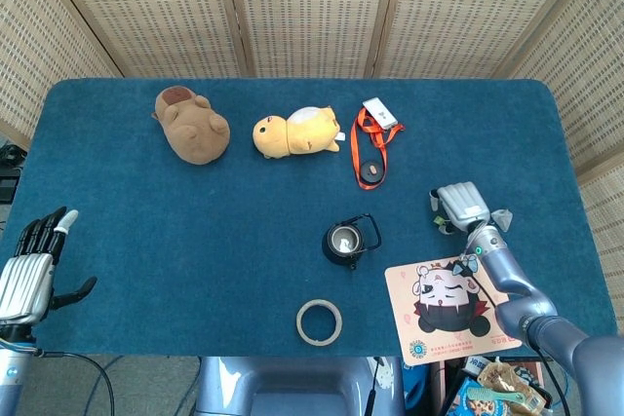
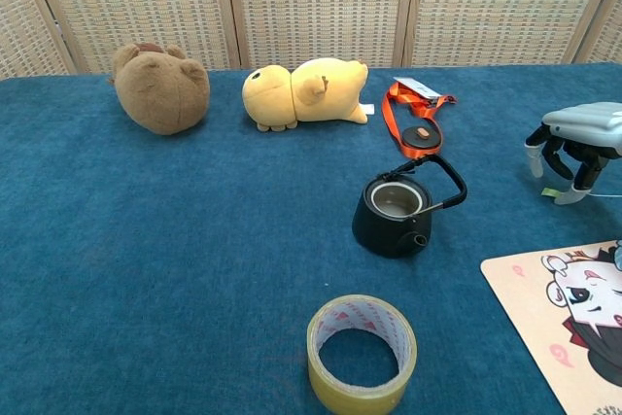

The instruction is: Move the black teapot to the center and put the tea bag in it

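Note:
The black teapot (image 1: pixel 346 241) (image 2: pixel 398 211) stands lidless near the middle of the blue table, handle raised. To its right, my right hand (image 1: pixel 460 207) (image 2: pixel 575 148) hangs palm down, fingers curled downward and apart. The tea bag's small green tag (image 2: pixel 550 192) lies on the cloth just under those fingertips; I see no pinch on it. The bag itself is to the right of the wrist. My left hand (image 1: pixel 29 265) rests spread at the front left edge, holding nothing.
A brown plush (image 1: pixel 192 125) and a yellow plush (image 1: pixel 295 132) lie at the back. An orange lanyard (image 1: pixel 370 148) with a white card lies behind the teapot. A tape roll (image 1: pixel 319 321) sits in front of it, a cartoon mat (image 1: pixel 450 307) at front right.

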